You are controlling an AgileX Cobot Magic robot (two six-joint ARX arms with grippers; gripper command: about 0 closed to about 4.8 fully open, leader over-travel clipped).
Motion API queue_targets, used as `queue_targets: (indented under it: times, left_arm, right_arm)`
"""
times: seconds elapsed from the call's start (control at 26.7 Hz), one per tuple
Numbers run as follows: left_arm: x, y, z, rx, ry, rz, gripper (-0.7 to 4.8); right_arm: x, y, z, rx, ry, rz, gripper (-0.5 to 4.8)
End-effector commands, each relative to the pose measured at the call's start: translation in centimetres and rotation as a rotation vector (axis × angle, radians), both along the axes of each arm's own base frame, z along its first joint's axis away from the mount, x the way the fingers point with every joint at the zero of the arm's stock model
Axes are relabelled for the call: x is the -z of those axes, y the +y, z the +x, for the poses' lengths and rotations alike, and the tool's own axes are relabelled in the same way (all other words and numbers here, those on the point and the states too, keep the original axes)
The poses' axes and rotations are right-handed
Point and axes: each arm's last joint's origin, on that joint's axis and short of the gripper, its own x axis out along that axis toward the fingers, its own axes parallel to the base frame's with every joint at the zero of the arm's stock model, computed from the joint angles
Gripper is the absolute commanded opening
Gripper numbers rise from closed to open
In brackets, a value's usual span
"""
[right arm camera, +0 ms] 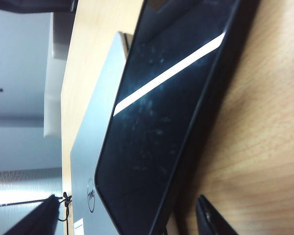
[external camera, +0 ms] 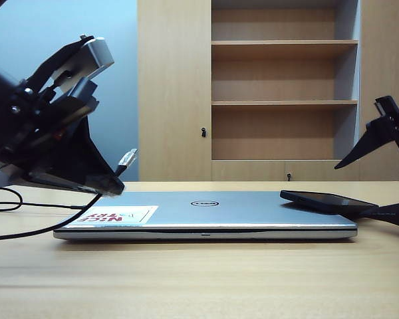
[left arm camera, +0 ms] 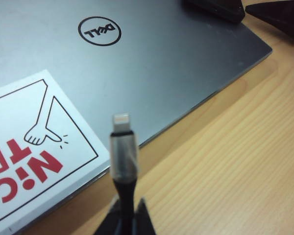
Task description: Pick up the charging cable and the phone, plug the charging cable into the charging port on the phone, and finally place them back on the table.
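While the left gripper [left arm camera: 123,215] pinches the charging cable [left arm camera: 123,161] above the table [left arm camera: 235,161], "NICE TRY" sticker [left arm camera: 34,156] and Dell laptop [left arm camera: 137,63] lie beyond; farther, right gripper [right arm camera: 132,215] fingers spread around the phone [right arm camera: 161,117] on the laptop's corner.

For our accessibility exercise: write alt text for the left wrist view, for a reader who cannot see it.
The left hand is shut on the charging cable, its silver-white plug pointing out over the edge of a closed silver laptop on the table. A red-and-white sticker sits on the lid; the phone shows at the laptop's far corner.
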Motion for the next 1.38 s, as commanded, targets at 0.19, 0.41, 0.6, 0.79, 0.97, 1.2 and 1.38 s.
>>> queue_targets:
  times: [0.19, 0.41, 0.6, 0.79, 0.97, 1.2, 1.38]
  left_arm:
    - [-0.2, -0.1, 0.0, 0.004, -0.011, -0.01, -0.07]
    - [-0.2, -0.1, 0.0, 0.004, -0.011, -0.01, -0.07]
    - [-0.2, -0.1, 0.0, 0.004, -0.011, -0.009, -0.07]
    - [-0.2, -0.1, 0.0, 0.004, -0.011, -0.01, -0.07]
    - [-0.2, -0.1, 0.0, 0.004, -0.011, -0.01, -0.07]
    - [-0.2, -0.1, 0.0, 0.004, -0.012, -0.01, -0.07]
    - [-0.2, -0.1, 0.0, 0.004, -0.011, -0.01, -0.07]
  right_arm:
    - [0.0, 0.2, 0.9, 0.012, 0.138, 0.049, 3.68]
    - [-1.2, 0.3, 2.5, 0.009, 0.166, 0.013, 3.55]
    - [-1.2, 0.2, 2.7, 0.019, 0.227, -0.058, 3.55]
    - [-1.1, 0.1, 2.7, 0.028, 0.225, -0.072, 3.55]
    - [-1.2, 0.1, 2.8, 0.041, 0.223, -0.079, 3.55]
    - [-1.2, 0.1, 2.8, 0.049, 0.218, -0.084, 3.55]
    - [-1.2, 0.0, 2.9, 0.061, 0.217, -0.091, 3.55]
